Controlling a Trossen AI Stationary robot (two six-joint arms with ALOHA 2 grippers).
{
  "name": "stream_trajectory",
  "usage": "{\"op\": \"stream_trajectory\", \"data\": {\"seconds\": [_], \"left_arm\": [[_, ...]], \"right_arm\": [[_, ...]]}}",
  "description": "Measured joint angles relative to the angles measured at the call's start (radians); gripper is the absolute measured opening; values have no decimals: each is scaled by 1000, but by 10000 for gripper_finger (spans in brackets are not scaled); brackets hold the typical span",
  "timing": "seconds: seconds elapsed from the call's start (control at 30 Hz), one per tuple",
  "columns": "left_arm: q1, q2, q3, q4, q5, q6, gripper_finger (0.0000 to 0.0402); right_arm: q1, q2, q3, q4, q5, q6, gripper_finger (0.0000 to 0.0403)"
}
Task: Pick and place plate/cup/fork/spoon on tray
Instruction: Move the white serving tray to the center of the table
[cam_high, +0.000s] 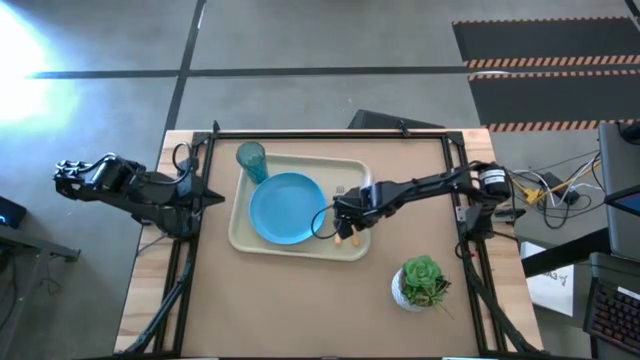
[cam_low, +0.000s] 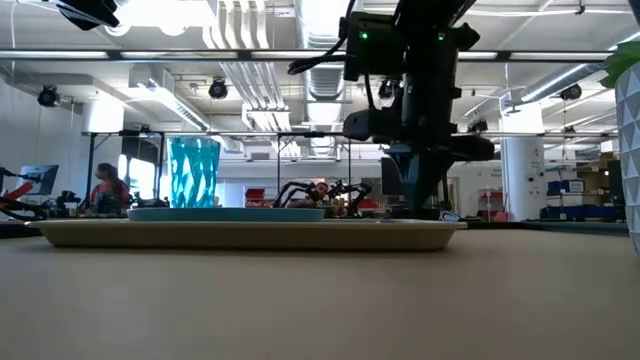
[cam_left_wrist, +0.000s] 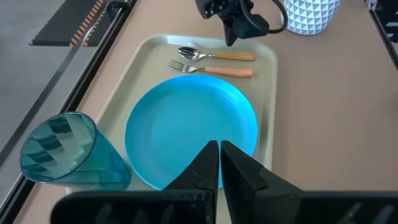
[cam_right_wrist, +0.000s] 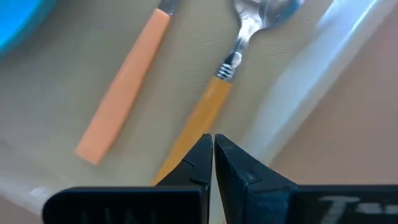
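The cream tray (cam_high: 300, 247) holds the sky-blue plate (cam_high: 288, 208), with the teal cup (cam_high: 251, 160) upright at its far left corner. The fork (cam_left_wrist: 211, 70) and the spoon (cam_left_wrist: 214, 55) lie flat side by side on the tray floor, between the plate and the tray's right rim; the spoon is nearer the rim. My right gripper (cam_right_wrist: 213, 152) is shut, pointing down right over the spoon's orange handle (cam_right_wrist: 199, 121). My left gripper (cam_left_wrist: 219, 158) is shut and empty, held back above the table's left frame rail. My right gripper's shut fingertips (cam_right_wrist: 202, 155) stand over the spoon's handle, near its free end, coming from above. The handle runs under the tips, not between them. The spoon lies flat on the tray. I cannot tell whether the tips touch it.
A green plant in a white patterned pot (cam_high: 422, 282) stands on the table near the right front, apart from the tray. Black frame rails run along the table's left, far and right edges. Bare tabletop lies in front of the tray.
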Motion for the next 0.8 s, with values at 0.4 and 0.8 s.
{"op": "stream_trajectory", "data": {"seconds": [0.4,0.8], "left_arm": [[0,-1,0,0,0,0,0],[0,-2,0,0,1,0,0]], "right_arm": [[36,68,-3,1,-33,11,8],[36,67,-3,-71,-46,3,8]]}}
